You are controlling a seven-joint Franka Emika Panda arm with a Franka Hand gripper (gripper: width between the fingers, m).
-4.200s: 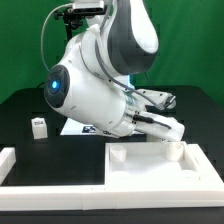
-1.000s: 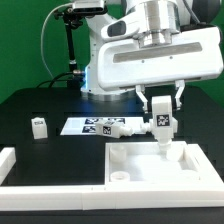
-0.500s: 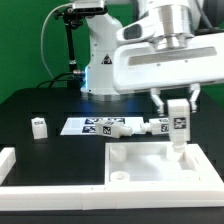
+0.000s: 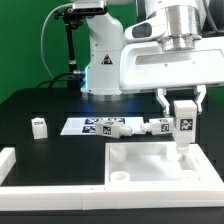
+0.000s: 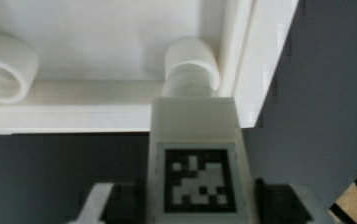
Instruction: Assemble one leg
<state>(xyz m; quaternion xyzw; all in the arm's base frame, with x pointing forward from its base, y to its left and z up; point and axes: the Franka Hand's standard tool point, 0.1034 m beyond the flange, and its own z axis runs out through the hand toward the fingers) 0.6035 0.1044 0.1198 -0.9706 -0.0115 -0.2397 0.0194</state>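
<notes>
My gripper [image 4: 183,110] is shut on a leg [image 4: 183,127], a stubby white post with a black-and-white tag on its side, held upright. The leg hangs over the far right corner of the large white panel [image 4: 150,170] at the front. In the wrist view the leg [image 5: 200,140] fills the middle, my gripper [image 5: 196,205] clamps it from both sides, and its far end points at a round white socket post [image 5: 189,68] in the panel's corner. A second socket post [image 5: 4,70] shows beside it. Two more legs lie on the table, both by the marker board.
The marker board [image 4: 92,126] lies flat on the black table behind the panel. A white L-shaped rail [image 4: 20,175] runs along the front and the exterior view's left. The robot's base [image 4: 100,60] and a black stand [image 4: 70,45] rise at the back.
The arm has swung up from a low reach by the marker board, now holding the leg upright. Over the last second it carried the leg toward the exterior view's right, over the panel's far right corner.
</notes>
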